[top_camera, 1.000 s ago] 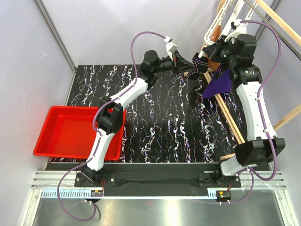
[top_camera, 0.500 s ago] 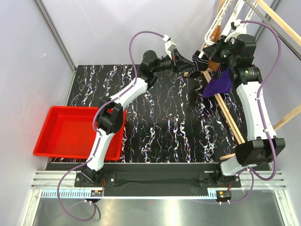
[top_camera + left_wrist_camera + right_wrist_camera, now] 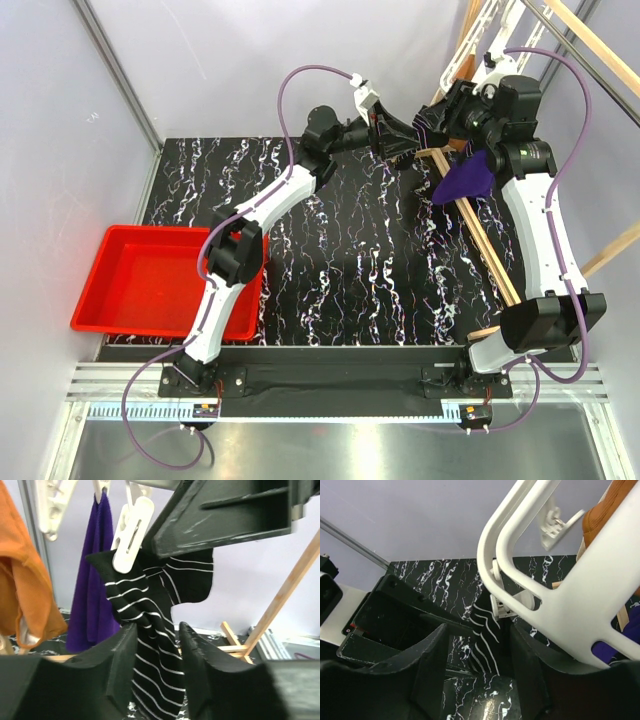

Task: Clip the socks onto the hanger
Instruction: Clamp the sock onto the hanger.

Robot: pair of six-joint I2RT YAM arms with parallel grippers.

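Note:
A black sock (image 3: 152, 605) with thin white stripes hangs from a white clip (image 3: 131, 535) of the white hanger (image 3: 545, 575). My left gripper (image 3: 157, 667) stands open, and the sock's lower part dangles loose between its fingers (image 3: 117, 662). The right gripper (image 3: 480, 672) is open too, just below the hanger frame, with the same sock (image 3: 487, 630) and its clip (image 3: 512, 605) beyond its jaws. In the top view both grippers, left (image 3: 403, 138) and right (image 3: 440, 118), meet at the back right under the hanger (image 3: 465, 45). No other sock shows.
A purple cloth (image 3: 92, 580) and an orange cloth (image 3: 20, 580) hang beside the sock. The wooden rack (image 3: 480, 240) leans along the mat's right side, with the purple cloth (image 3: 462, 178) over it. A red bin (image 3: 150, 280) sits at the front left.
Both grippers have opened: the left let go of the sock, the right opened by the clip. The sock now hangs from the clip. Both arms shifted slightly.

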